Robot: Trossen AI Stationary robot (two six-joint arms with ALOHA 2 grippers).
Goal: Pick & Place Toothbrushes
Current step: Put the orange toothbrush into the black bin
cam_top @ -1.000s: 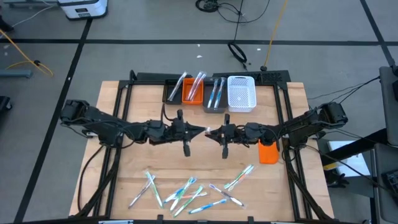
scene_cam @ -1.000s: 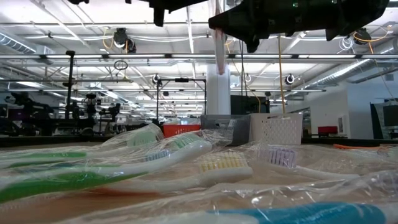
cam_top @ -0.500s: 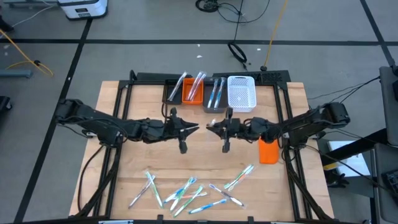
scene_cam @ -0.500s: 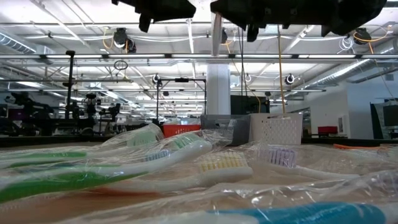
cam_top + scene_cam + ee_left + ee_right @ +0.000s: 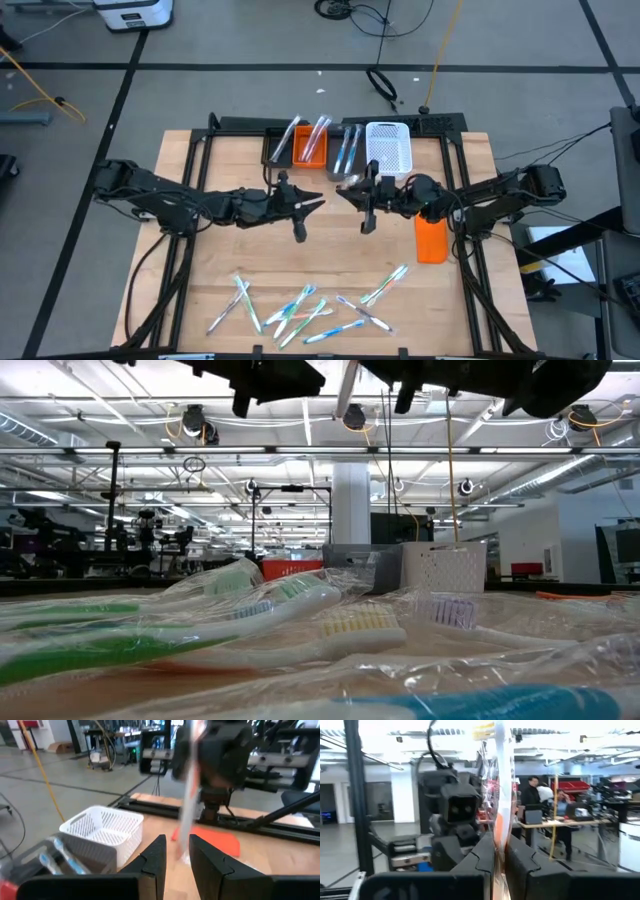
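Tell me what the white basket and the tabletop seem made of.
White basket: apparently moulded plastic, matte, with a regular perforated lattice in its walls and floor. Tabletop: looks like light wood or plywood, with visible grain and a smooth, low-sheen surface.

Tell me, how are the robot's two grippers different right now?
The left gripper has its fingers apart and grips nothing; the right gripper is shut on a wrapped toothbrush. The left one reaches in from the table's left side, the right one from its right side. Both are dark, have two fingers, and hang above the middle of the table, facing each other.
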